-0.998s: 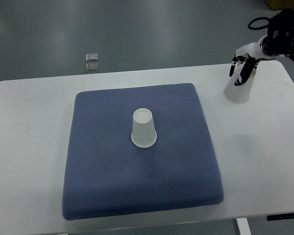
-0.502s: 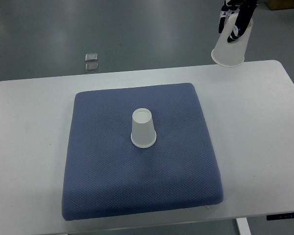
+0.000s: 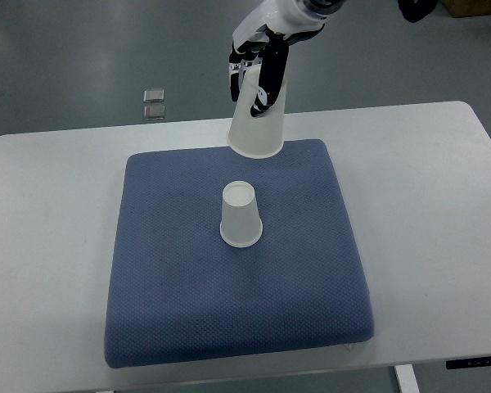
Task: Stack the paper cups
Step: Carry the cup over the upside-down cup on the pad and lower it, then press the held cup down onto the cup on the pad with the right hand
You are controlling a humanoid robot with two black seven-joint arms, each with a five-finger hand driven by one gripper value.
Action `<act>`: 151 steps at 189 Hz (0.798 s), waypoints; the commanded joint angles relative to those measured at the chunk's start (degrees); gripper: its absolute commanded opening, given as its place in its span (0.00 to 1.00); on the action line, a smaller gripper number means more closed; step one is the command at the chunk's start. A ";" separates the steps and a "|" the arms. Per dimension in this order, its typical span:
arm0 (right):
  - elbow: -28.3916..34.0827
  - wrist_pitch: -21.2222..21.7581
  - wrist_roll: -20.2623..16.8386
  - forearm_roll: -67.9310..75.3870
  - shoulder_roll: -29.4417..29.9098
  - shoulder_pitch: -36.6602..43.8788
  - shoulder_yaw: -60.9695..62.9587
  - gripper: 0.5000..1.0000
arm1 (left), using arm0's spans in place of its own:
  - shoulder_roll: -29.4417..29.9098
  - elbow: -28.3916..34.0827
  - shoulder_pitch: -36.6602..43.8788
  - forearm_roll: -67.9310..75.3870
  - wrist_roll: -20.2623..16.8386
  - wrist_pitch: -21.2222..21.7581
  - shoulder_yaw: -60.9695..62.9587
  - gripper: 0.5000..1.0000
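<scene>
Top view: a white table [image 3: 57,213] carries a blue-grey textured cushion [image 3: 172,295] that covers most of its middle. One white paper cup [image 3: 240,214] stands upside down near the centre of the cushion, slightly toward its far edge, its closed base facing up and its wider rim resting on the fabric.

A second white paper cup [image 3: 258,123] is held in the air, also inverted, its open rim hanging over the cushion's far edge, a little right of that edge's middle. It is tilted slightly, with the rim lower and nearer the camera. It sits well apart from the standing cup and beyond it.

The right hand [image 3: 258,61], white with black fingers [image 3: 268,78], reaches in from the top of the picture and wraps its fingers closed around the upper part of the lifted cup.

On the grey floor beyond the table's far left edge lie two small square metal plates [image 3: 154,104], one just behind the other.
</scene>
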 commanded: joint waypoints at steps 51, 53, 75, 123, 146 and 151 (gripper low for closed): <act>-0.04 -4.36 0.00 -0.02 0.10 -4.85 4.19 0.29 | 0.00 0.09 0.00 0.00 0.00 0.00 -0.09 1.00; -0.13 -4.62 0.00 -0.02 0.10 -5.02 4.19 0.29 | 0.00 0.09 0.00 0.00 0.00 0.00 -0.09 1.00; -0.13 -6.99 0.00 -0.02 0.10 -7.14 4.19 0.29 | 0.00 0.18 0.00 0.00 0.00 0.00 -0.09 1.00; 0.05 -7.87 0.00 -0.02 0.10 -11.09 4.45 0.29 | 0.00 0.35 0.00 0.00 0.00 0.00 -0.09 1.00; 0.05 -7.87 -0.08 -0.37 0.10 -12.41 6.74 0.29 | 0.00 0.44 0.00 0.00 0.00 0.00 -0.09 1.00; 0.05 -7.96 -0.08 -0.37 0.10 -12.76 6.82 0.29 | 0.00 0.44 0.00 0.00 0.00 0.01 -0.09 1.00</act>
